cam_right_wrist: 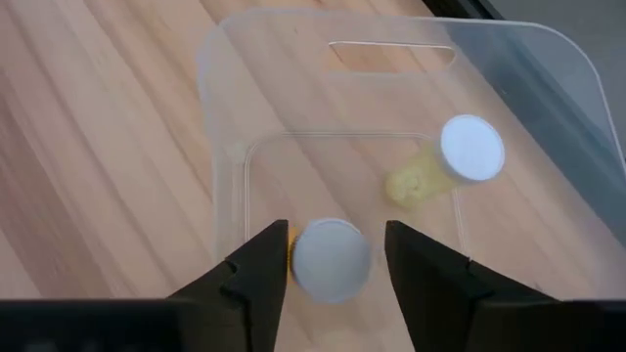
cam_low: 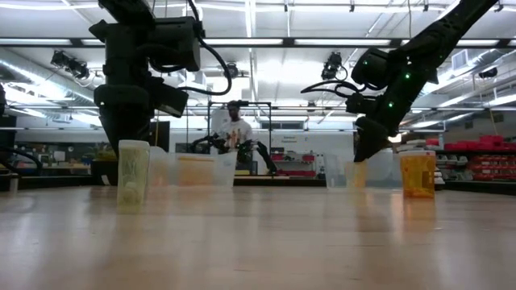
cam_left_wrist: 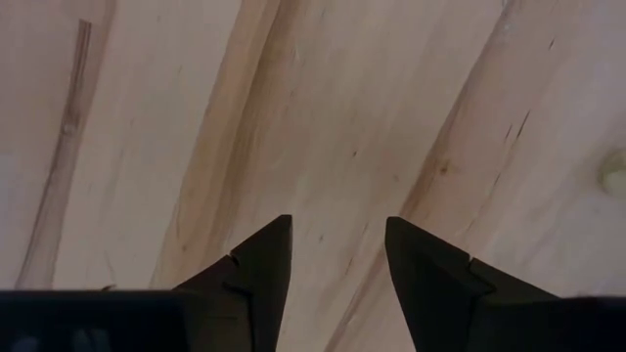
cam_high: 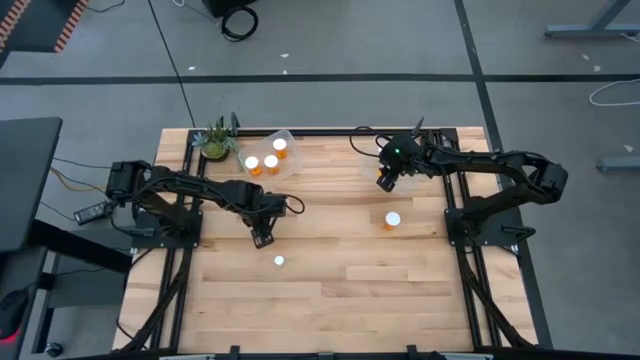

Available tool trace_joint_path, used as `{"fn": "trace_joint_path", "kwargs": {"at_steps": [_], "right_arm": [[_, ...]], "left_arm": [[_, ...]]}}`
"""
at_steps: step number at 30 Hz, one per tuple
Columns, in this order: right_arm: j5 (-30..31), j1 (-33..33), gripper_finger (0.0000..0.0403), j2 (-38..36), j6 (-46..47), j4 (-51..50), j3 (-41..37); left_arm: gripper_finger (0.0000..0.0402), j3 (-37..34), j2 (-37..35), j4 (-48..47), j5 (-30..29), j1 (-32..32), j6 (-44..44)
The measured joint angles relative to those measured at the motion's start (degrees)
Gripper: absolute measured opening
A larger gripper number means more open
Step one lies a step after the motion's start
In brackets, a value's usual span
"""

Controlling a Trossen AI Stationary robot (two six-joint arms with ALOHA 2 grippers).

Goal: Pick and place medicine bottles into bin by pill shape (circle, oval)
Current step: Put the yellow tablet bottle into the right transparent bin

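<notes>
A plant (cam_high: 215, 138) sits at upper left beside the left bin (cam_high: 287, 137) — three bottles (cam_high: 271, 162) inside. Two stand loose mid-table. Right gripper (cam_right_wrist: 328, 256), spread, straddles one bottle (cam_right_wrist: 331, 257) in the right bin (cam_right_wrist: 220, 137) — another alongside. Left gripper (cam_left_wrist: 337, 256) spread, empty.

**A:** How many translucent pill bottles with white caps do you count?

**B:** Seven. Three sit in one bin (cam_high: 251, 163) (cam_high: 270, 162) (cam_high: 279, 145) and two in the other (cam_right_wrist: 472, 149) (cam_right_wrist: 331, 256). Two stand loose on the wooden table (cam_high: 350, 290), one wider (cam_high: 392, 220) and one tiny (cam_high: 279, 261).

**A:** So how many clear plastic bins?

**B:** Two (cam_high: 291, 137) (cam_right_wrist: 225, 147).

**A:** Dark robot arms?

**B:** Two (cam_high: 200, 190) (cam_high: 500, 165).

**A:** Anything else?

**B:** One small green potted plant (cam_high: 215, 140), and one person (cam_low: 234, 125) in the room behind.
</notes>
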Motion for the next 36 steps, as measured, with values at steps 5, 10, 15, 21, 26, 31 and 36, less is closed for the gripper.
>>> {"fn": "trace_joint_path", "kwargs": {"at_steps": [5, 10, 15, 21, 26, 31, 36], "right_arm": [[0.00, 0.00, 0.0184, 0.00, -0.11, 0.01, 0.00], [0.00, -0.42, 0.0184, 0.00, -0.38, -0.67, 2.11], [-0.28, -0.26, 0.0184, 0.00, -0.81, -2.63, 5.00], [-0.38, -0.16, 0.0184, 0.00, -1.23, -7.90, 9.49], [-2.89, 1.37, 0.0184, 0.00, -0.89, -10.52, 12.12], [-4.72, 4.98, 0.0184, 0.00, -1.20, -10.29, 13.43], [-4.72, 8.25, 0.0184, 0.00, -1.57, -8.82, 13.79]], "left_arm": [[0.0175, 0.00, 0.00, -0.02, 0.00, 0.00, -0.88], [0.0173, 0.00, 0.00, -0.25, 0.00, 0.00, -0.92], [0.0174, 0.00, 0.00, -4.08, 0.03, 0.00, -1.36], [0.0173, 0.00, 0.00, -9.80, 0.05, 0.00, -1.75], [0.0172, 0.00, 0.00, -12.17, 6.16, -1.13, -2.51], [0.0178, 0.00, 0.00, -11.67, 13.18, -6.10, -3.35], [0.0189, 0.00, 0.00, -8.30, 13.83, -12.74, -7.11]]}}
